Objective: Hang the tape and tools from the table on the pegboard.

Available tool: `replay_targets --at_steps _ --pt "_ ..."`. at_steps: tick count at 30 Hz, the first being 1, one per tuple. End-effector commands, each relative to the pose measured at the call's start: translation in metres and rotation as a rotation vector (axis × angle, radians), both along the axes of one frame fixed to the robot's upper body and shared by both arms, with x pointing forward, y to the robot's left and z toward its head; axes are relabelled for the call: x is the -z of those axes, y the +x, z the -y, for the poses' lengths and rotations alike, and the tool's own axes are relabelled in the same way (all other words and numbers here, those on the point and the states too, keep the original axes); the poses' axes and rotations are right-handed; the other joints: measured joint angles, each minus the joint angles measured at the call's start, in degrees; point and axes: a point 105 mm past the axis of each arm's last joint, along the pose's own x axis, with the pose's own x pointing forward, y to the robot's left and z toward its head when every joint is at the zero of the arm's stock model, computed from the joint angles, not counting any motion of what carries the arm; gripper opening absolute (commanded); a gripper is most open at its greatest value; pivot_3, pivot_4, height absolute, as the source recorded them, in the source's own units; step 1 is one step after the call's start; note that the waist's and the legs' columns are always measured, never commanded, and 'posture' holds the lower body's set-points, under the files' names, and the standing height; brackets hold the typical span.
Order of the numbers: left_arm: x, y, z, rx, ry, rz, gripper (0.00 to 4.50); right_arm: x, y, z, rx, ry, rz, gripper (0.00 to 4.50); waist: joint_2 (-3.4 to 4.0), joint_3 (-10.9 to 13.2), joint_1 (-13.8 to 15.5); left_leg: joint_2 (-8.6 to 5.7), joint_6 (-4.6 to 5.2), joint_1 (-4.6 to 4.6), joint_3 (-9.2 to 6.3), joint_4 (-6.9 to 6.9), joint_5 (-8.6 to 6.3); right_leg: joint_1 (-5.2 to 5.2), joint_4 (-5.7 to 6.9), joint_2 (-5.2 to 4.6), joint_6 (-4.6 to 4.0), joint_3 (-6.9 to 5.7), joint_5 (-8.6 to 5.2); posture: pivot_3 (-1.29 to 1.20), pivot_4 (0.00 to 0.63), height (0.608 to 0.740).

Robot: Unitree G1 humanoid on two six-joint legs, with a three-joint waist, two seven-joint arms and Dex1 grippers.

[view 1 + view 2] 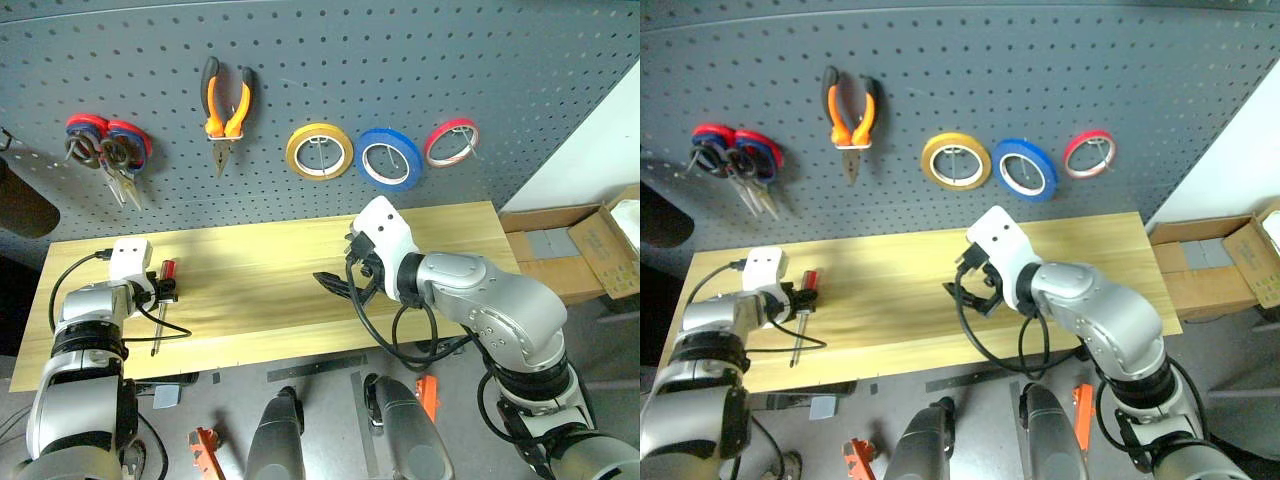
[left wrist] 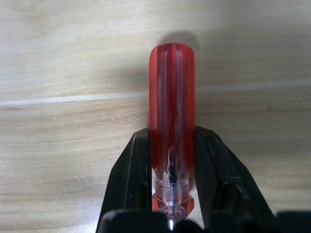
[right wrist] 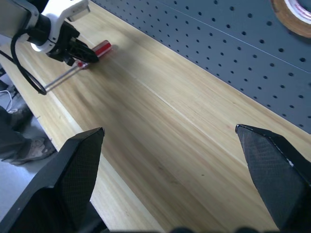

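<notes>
1. At the far left of the pegboard (image 1: 400,60) hang the red-and-blue-handled scissors (image 1: 105,150), which are not part of the job. To their right are the orange-and-black pliers (image 1: 226,110), nose down, then the yellow ring (image 1: 319,150), the blue tape (image 1: 389,158) and the pink ring (image 1: 451,143), each on its own hook. The black-handled scissors hang in front of the red-and-blue-handled ones.
2. Below, at the left end of the table (image 1: 270,270), the left gripper (image 2: 171,160) has its 2 fingers (image 2: 133,170) pressed against both sides of the screwdriver (image 1: 163,300), low on the red handle near the collar where the shaft begins. It reads as clamped on the tool, with the tool lying on or just over the wood.
3. The screwdriver's long axis runs from the pegboard side toward the table's front edge: the red handle end points at the board, and the metal shaft passes back under the gripper toward the front edge.
4. This is the relation the next move turns on. The tool lies in the left gripper, well apart from the right one, so the left arm is the one to carry it up to the board, probably after turning it to suit a hook.
5. Further right, over the table's middle, the right gripper (image 3: 170,174) hovers with its jaws wide apart and nothing between them.
</notes>
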Motion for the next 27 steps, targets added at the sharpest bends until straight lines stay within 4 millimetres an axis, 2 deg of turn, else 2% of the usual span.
replay_targets --at_steps 1,5,10,15,19,23,27 --pt "-0.006 -0.014 -0.012 -0.035 0.006 0.062 0.83 -0.01 -0.007 0.005 -0.026 0.025 0.036 4.5 -0.02 0.05 -0.18 0.0 0.0 0.0 0.07 -0.05 0.0 -0.04 0.0 -0.02 0.01 0.05 -0.01 -0.16 0.411 0.74" --pt "-0.015 -0.029 -0.008 -0.023 0.017 0.162 0.83 -0.013 -0.012 0.008 -0.072 0.035 0.062 4.5 -0.05 0.24 -0.1 0.04 -0.05 -0.04 0.15 -0.17 -0.03 -0.16 -0.03 -0.07 0.04 0.1 -0.02 -0.14 0.399 0.74" --pt "-0.063 -0.048 0.015 0.056 0.101 0.438 0.83 -0.027 -0.03 0.007 -0.27 0.09 0.191 4.5 -0.18 0.43 0.63 0.02 -0.12 -0.36 0.12 -0.17 -0.06 -0.34 -0.17 -0.18 0.08 0.04 -0.04 -0.11 0.381 0.74" --pt "-0.091 -0.058 0.028 0.075 0.209 0.571 0.83 -0.039 -0.034 0.006 -0.368 0.153 0.211 4.5 -0.26 0.47 1.4 -0.02 -0.12 -0.52 0.04 -0.03 -0.06 -0.41 -0.21 -0.2 0.11 -0.03 -0.04 -0.08 0.364 0.74" --pt "-0.121 -0.064 0.026 0.021 0.324 0.7 0.83 -0.046 -0.035 0.004 -0.436 0.172 0.254 4.5 -0.29 0.45 1.71 -0.04 -0.12 -0.52 0.07 0.02 -0.05 -0.4 -0.25 -0.17 0.13 0.0 -0.04 -0.07 0.342 0.74" --pt "-0.161 -0.079 0.007 -0.113 0.461 0.841 0.83 -0.049 -0.033 0.007 -0.468 0.167 0.28 4.5 -0.35 0.42 1.78 -0.01 -0.12 -0.59 0.0 0.03 -0.05 -0.42 -0.23 -0.12 0.12 -0.07 -0.02 -0.04 0.316 0.74" --pt "-0.194 -0.077 0.006 -0.131 0.49 0.951 0.83 -0.055 -0.031 0.007 -0.499 0.176 0.301 4.5 -0.47 0.33 2.36 -0.04 -0.12 -0.72 -0.08 0.08 -0.05 -0.47 -0.24 -0.13 -0.15 -0.16 0.14 -0.02 0.289 0.74"
